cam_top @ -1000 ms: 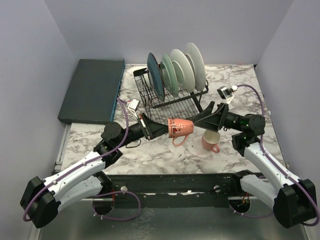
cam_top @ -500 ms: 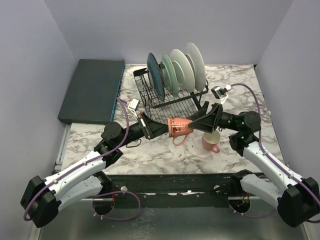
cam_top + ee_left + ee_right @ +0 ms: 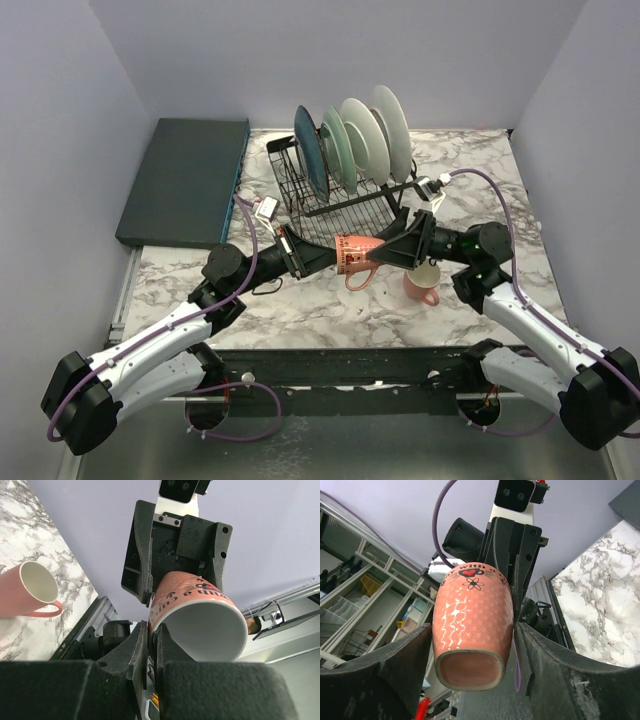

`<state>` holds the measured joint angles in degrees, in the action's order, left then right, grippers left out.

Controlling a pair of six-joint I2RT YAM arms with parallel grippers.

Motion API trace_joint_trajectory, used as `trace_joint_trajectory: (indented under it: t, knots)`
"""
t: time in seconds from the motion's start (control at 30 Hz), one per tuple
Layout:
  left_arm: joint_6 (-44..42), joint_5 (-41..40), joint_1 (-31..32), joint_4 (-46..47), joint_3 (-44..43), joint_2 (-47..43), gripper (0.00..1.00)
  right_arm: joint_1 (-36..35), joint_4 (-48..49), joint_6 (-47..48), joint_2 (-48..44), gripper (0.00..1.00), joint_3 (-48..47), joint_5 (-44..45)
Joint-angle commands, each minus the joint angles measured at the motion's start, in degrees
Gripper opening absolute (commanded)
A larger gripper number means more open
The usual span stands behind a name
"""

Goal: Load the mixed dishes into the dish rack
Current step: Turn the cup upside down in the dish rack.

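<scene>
The mug [image 3: 472, 625] in the left hand [image 3: 151, 636] is salmon with white wavy lines, a black flower and a red heart; the tabletop [image 3: 330, 300] is grey-veined white.

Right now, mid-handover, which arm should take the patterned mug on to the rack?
Right, probably. The right gripper straddles the mug with open jaws, ready for a fuller hold, while the left gripper only pinches its rim. The dish rack stands behind.
</scene>
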<state>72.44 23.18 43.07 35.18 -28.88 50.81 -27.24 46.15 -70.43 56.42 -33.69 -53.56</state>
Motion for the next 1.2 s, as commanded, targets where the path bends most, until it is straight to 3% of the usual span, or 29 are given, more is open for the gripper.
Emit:
trace_joint_trajectory:
  t: [0.0, 0.33, 0.43, 0.53, 0.67, 0.93, 1.17]
  knots:
    - [0.4, 0.0, -0.4, 4.9, 0.0, -0.5, 0.0, -0.9, -0.5, 1.3, -0.2, 0.71, -1.7, 1.7]
    - [1.5, -0.5, -0.6, 3.2, 1.6, -1.0, 0.0, -1.0, -4.1, 3.8, -2.6, 0.37, -1.1, 4.2]
    - [1.4, -1.1, -0.7, 1.1, 2.4, -1.8, 0.14, -1.1, -9.2, 7.1, -4.2, 0.32, -2.7, 5.4]
    - [0.6, -1.9, -0.8, -2.4, 2.7, -3.3, 0.31, -1.1, -16.9, 11.5, -5.9, 0.31, -5.2, 7.0]
    - [-1.3, -3.3, -0.8, -8.6, 2.7, -6.2, 0.45, -1.0, -29.4, 18.8, -8.3, 0.29, -9.2, 10.4]
    - [-8.3, -8.0, -0.9, -24.4, 0.6, -12.5, 0.52, -1.1, -59.7, 35.2, -8.0, 0.28, -18.9, 20.8]
    - [-14.6, -10.5, -1.0, -35.7, -3.9, -13.4, 0.52, -1.1, -77.2, 44.0, -4.2, 0.28, -25.1, 34.2]
